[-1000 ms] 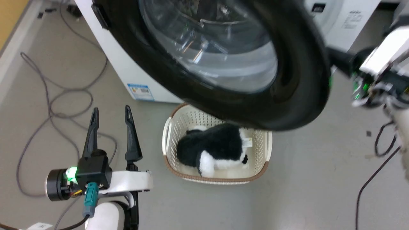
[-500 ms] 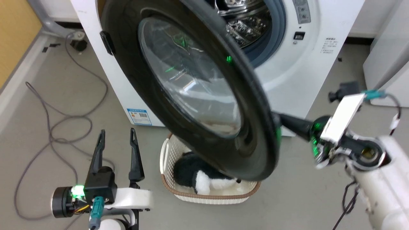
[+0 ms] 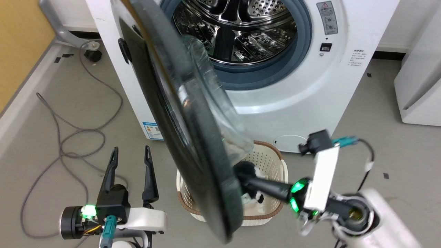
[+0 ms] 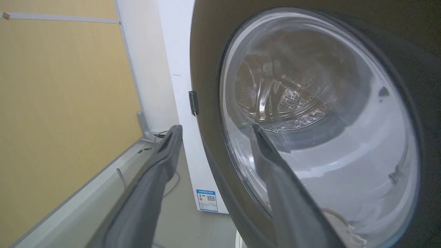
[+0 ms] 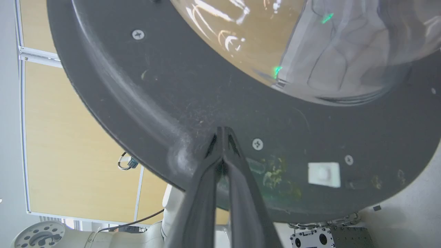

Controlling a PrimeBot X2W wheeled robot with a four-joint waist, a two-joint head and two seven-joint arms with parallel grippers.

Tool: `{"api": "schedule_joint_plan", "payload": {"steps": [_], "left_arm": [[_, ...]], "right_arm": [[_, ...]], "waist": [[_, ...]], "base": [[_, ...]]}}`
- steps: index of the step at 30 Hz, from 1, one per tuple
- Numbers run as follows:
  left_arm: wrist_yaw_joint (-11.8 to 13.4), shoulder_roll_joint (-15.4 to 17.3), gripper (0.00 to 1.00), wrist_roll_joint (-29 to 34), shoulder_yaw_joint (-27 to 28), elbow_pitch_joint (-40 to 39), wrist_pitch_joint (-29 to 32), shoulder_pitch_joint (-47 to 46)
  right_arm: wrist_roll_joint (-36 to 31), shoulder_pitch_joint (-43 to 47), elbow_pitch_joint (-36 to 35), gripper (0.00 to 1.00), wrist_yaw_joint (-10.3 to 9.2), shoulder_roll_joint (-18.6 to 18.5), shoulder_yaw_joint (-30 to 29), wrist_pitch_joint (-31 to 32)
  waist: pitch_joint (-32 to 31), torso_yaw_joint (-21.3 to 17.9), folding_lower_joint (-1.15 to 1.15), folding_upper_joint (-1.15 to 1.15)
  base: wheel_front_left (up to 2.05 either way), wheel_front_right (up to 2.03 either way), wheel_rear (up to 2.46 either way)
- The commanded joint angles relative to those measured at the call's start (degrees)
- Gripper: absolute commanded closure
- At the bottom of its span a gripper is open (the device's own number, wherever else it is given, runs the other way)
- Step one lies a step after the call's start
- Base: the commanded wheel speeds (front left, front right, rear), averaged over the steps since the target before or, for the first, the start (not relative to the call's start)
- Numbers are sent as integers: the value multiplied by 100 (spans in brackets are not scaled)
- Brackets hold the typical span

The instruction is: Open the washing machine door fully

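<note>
Standing approx. halfway out from the washing machine [image 3: 310, 89], the washing machine door [image 3: 186, 144] is partly open, drum exposed; more swing needed, I'd judge. Right claw [image 5: 223, 131], closed, tips pressing door's inner face; left claw [image 3: 131, 148] open, empty.

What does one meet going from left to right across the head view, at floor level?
Grey cable → left gripper, open → washing machine door, seen nearly edge-on → right gripper, fingers together at the door's inner face → white appliance at the far right.
</note>
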Motion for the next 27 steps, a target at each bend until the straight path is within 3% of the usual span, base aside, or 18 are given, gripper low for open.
{"api": "schedule_joint_plan", "payload": {"steps": [1,8,13,16,18,24,27], "left_arm": [[-24,27,0,15,-10,32,-30,85],[-26,32,0,6,-19,86,-30,115],[-47,33,0,2,-36,111,-30,135],[-59,38,0,-1,-38,126,-30,125],[-51,41,0,-7,-19,126,-30,128],[-31,45,0,-26,36,129,-30,194],[-19,56,0,-33,81,115,-30,258]], "right_arm": [[-39,215,-159,100,7,122,103,35],[-182,502,-403,100,7,288,330,32],[-555,567,-644,100,7,236,78,-562],[-1014,596,-913,100,7,211,-306,-1573],[-1705,535,-1120,100,7,29,-462,-2489],[-3233,544,-1143,100,7,-607,-177,-4949],[-3942,557,-908,100,7,-902,-182,-5618]], "waist": [[-21,17,1,0],[-89,21,1,0],[-125,33,1,0],[-152,44,1,0],[-173,31,1,0],[-280,-82,1,0],[-343,-163,1,0]], "base": [[0,0,0],[0,0,0],[0,0,0],[0,0,0],[0,0,0],[0,0,0],[0,0,0]]}}
